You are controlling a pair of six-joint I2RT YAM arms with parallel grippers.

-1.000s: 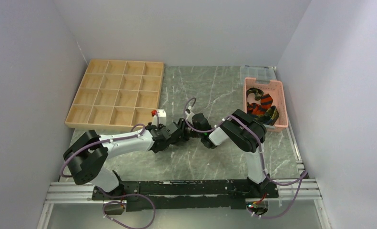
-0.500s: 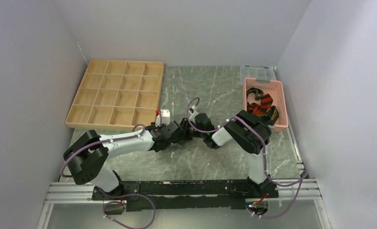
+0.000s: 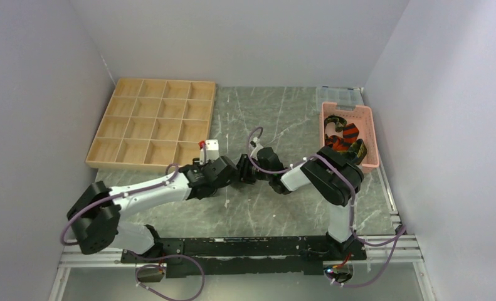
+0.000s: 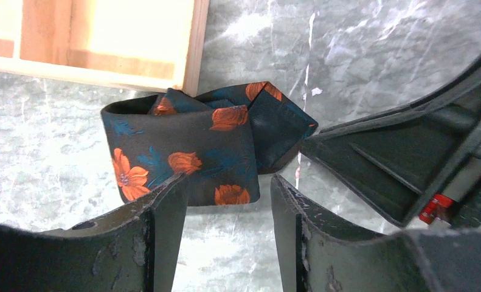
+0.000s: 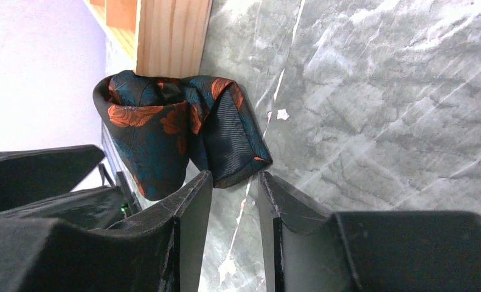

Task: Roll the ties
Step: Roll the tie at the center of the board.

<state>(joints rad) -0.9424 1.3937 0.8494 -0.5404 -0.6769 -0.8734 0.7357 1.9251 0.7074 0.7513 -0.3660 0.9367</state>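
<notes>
One tie point(image 4: 189, 152) sits in a loose roll on the table point(image 4: 359, 55), right by the corner of the wooden tray point(image 4: 192, 42). More ties point(image 3: 343, 139) lie in the pink basket point(image 3: 370, 135), well apart on my right side. My left gripper point(image 4: 228, 188) is spread wide just in front of the roll and holds nothing. My right gripper point(image 5: 235, 182) has its fingers a little apart, with the roll's loose end at their tips, not pinched. The roll looks floppy to me, so I think I should tuck that end in and squeeze softly, or it may spring open.
</notes>
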